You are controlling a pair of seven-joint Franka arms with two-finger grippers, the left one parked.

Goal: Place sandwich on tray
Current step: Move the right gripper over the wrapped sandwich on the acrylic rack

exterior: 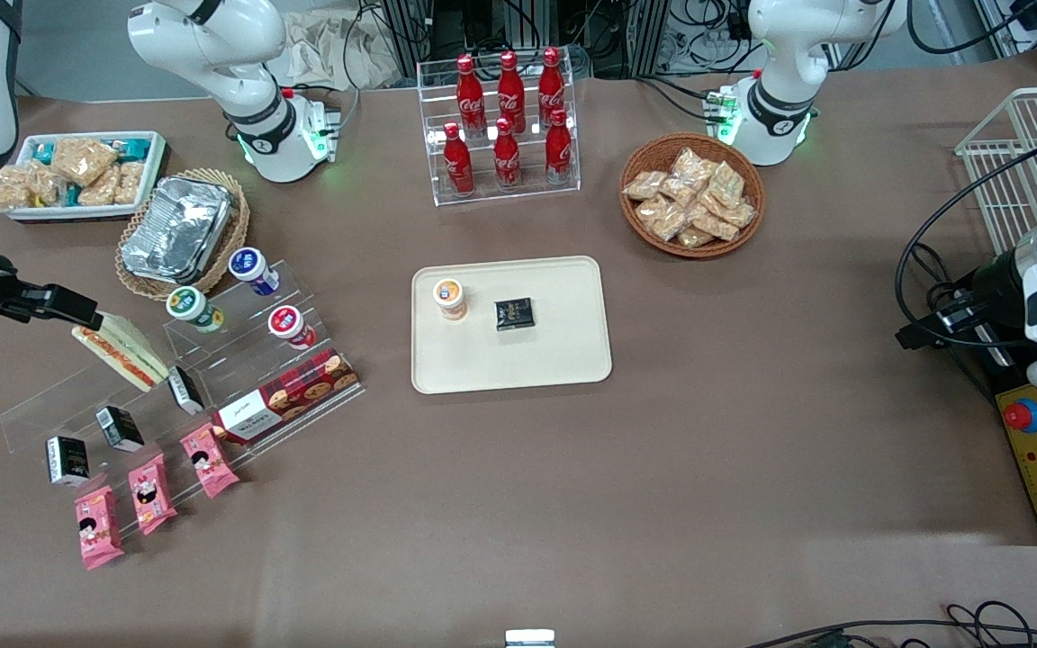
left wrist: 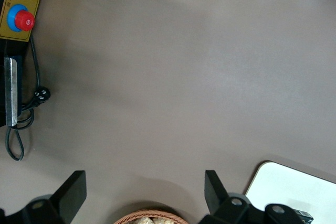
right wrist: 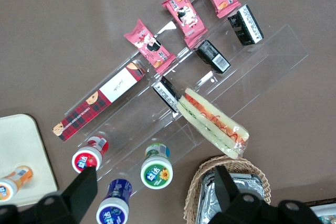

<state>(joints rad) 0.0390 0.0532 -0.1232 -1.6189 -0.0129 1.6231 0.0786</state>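
Wrapped sandwich (exterior: 120, 352) on stand; tray (exterior: 563, 351) apart.

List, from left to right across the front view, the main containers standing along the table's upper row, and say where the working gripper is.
White tray of tan snack packets → wicker basket holding a foil container → clear acrylic rack of red cola bottles → round wicker basket of snack packets. The gripper, open, hovers above the wrapped triangular sandwich.

Light: bright, even, from overhead.
Shadows: soft and short under the gripper (right wrist: 152, 190) fingers, open above the clear stand; faint beside the tray (exterior: 511, 325).
Glare: white streaks on the foil container (exterior: 178, 228) and acrylic steps (right wrist: 210, 108); sheen on the sandwich (right wrist: 212, 123) wrap.
Focus: gripper fingers soft, items below them crisp.
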